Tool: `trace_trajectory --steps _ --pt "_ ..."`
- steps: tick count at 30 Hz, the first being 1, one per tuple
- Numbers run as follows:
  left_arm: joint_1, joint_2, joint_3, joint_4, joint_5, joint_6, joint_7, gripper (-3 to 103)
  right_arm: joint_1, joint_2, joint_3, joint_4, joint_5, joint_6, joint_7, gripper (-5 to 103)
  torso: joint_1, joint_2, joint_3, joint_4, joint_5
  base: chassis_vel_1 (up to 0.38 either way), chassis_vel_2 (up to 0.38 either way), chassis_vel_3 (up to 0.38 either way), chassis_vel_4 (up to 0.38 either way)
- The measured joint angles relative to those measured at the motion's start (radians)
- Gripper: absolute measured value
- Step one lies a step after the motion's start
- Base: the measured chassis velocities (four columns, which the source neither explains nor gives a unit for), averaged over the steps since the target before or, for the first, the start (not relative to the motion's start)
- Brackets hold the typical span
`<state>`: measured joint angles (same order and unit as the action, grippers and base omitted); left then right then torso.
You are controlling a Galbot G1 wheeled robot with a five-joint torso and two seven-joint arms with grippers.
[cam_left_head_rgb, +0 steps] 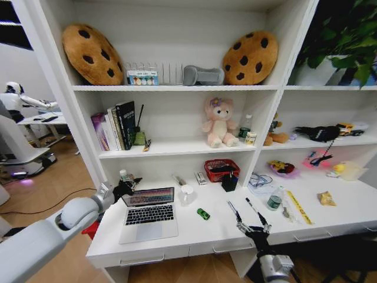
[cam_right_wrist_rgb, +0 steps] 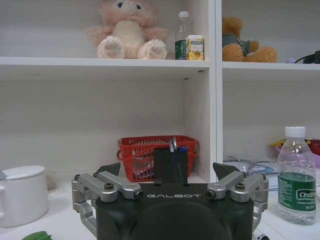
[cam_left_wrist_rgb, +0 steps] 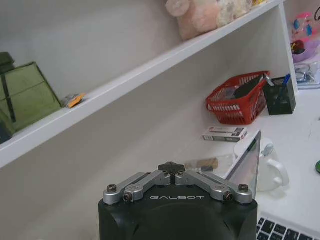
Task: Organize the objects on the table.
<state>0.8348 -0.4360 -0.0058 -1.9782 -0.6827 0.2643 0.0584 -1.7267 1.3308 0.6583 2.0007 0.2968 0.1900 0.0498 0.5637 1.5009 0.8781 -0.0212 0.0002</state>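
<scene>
Right tool [cam_left_head_rgb: 253, 227] hovers with jaws spread wide at the front edge of the table [cam_left_head_rgb: 194, 239], just before two pens [cam_left_head_rgb: 234, 210] lying on it. Left tool [cam_left_head_rgb: 126, 187] sits behind the top left corner of the open silver laptop [cam_left_head_rgb: 148, 213], jaws folded narrow. Beyond lie a green toy car [cam_left_head_rgb: 203, 214], white mug [cam_left_head_rgb: 187, 194], green-labelled bottle [cam_left_head_rgb: 274, 198], black pen holder [cam_left_head_rgb: 229, 182] and red basket [cam_left_head_rgb: 221, 170].
</scene>
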Motion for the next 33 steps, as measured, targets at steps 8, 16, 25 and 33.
trace_trajectory --steps 8,16,25,33 --pt "-0.185 -0.044 0.169 0.036 -0.013 0.026 -0.007 0 -0.003 0.002 0.020 -0.017 0.012 0.014 0.000 100 0.000 0.000 0.000 -0.0004 -0.0001 0.000 0.000 0.000 0.000" --pt "-0.207 -0.044 0.218 0.055 0.009 0.034 0.006 0 -0.003 0.011 0.023 -0.028 0.012 0.022 -0.001 100 0.000 0.000 0.000 0.0000 -0.0002 0.000 0.000 0.000 0.000" --pt "-0.195 -0.021 0.198 0.053 0.033 0.038 0.038 0 -0.001 0.011 0.024 -0.041 0.016 0.035 -0.001 100 0.000 0.000 0.000 -0.0002 -0.0002 0.000 0.000 0.000 0.000" --pt "-0.112 0.022 0.138 0.033 0.066 0.028 0.098 0 0.001 0.021 0.021 -0.041 0.028 0.035 0.001 100 0.000 0.000 0.000 -0.0001 -0.0003 0.000 0.000 0.000 0.000"
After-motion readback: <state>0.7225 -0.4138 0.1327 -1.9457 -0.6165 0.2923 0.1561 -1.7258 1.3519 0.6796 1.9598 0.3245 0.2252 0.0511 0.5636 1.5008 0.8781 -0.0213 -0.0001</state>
